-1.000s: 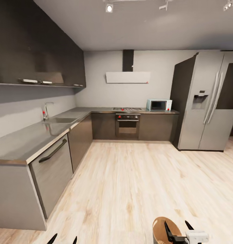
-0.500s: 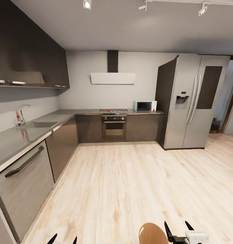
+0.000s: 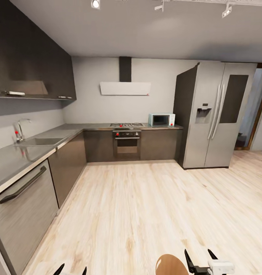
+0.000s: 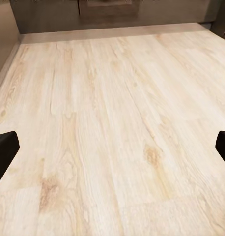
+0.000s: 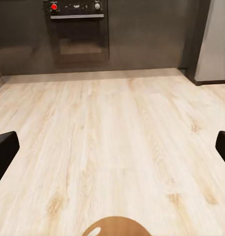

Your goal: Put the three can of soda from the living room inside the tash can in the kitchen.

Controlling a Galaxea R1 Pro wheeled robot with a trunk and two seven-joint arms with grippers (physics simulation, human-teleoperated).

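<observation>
Pale wood floor (image 3: 153,206) runs through the kitchen in the head view, up to dark cabinets (image 3: 68,164) under a steel worktop (image 3: 16,158) with a sink (image 3: 37,141) and tap (image 3: 18,130). At the far wall sit the oven (image 3: 127,144), a white microwave (image 3: 161,120) and a tall steel fridge (image 3: 211,114), with a hood (image 3: 125,88) above. At the lower edge the brown inside of the trash can (image 3: 171,265) shows, just beside the right gripper (image 3: 201,256) — its dark fingers stand apart. The left gripper (image 3: 71,269) shows two fingertips, also apart.

Left wrist view: bare floor (image 4: 112,118), the cabinet base (image 4: 112,12) beyond, and the fingers (image 4: 4,152) spread wide to both edges.

Right wrist view: the can's brown rim (image 5: 116,227) sits low between the parted fingers (image 5: 4,150) — no contact visible. Farther off stand the oven (image 5: 78,32) with a red knob and the fridge's side (image 5: 215,42).
</observation>
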